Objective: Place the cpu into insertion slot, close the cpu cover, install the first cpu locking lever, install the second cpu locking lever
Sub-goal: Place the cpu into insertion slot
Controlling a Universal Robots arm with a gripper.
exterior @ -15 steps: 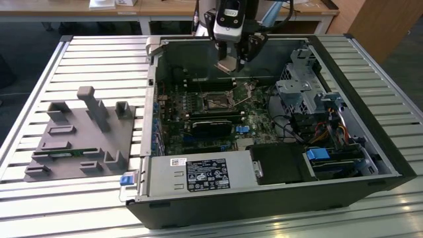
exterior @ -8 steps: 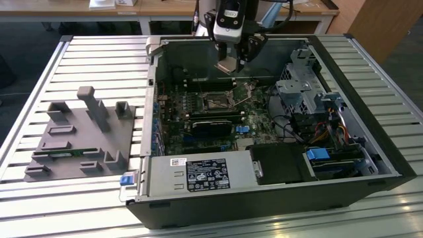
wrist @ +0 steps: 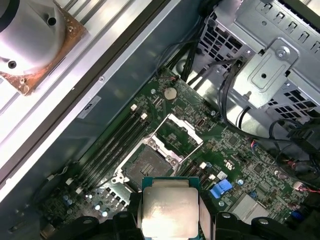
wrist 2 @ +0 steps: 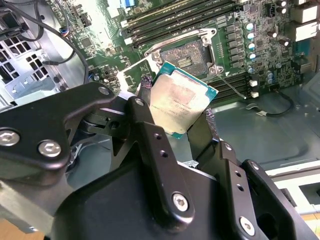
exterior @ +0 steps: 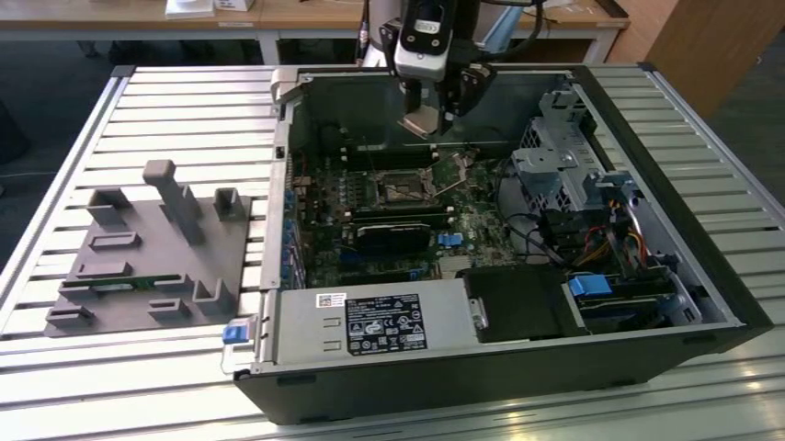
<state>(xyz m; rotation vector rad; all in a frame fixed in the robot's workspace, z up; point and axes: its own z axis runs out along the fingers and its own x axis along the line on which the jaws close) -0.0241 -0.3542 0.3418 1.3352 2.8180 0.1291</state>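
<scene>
Status at inspection: step one of four was in progress, none complete.

The gripper (wrist 2: pixel 177 102) hung inside the open computer case (exterior: pixel 491 386), above the green motherboard (exterior: pixel 319 248). In both wrist views its two black fingers (wrist: pixel 131 212) were drawn in against opposite edges of the cpu (wrist: pixel 170 207), which they held flat with its pale metal top facing the cameras. The grip looked square, with no tilt evident in the first wrist view.

The cpu was in the air, clear of the board and not seated. In the exterior view it sat well above the insertion slot (exterior: pixel 399 191) and towards the case's rear wall.

The insertion slot (wrist: pixel 147 167) was vacant, its dark centre exposed. The cpu cover (wrist: pixel 186 128) stood swung open beside the slot, so the way in was unobstructed.

Outstanding, by my judgement: seating the cpu, closing the cover, and both lever steps. The position of the locking levers could not be made out with confidence
</scene>
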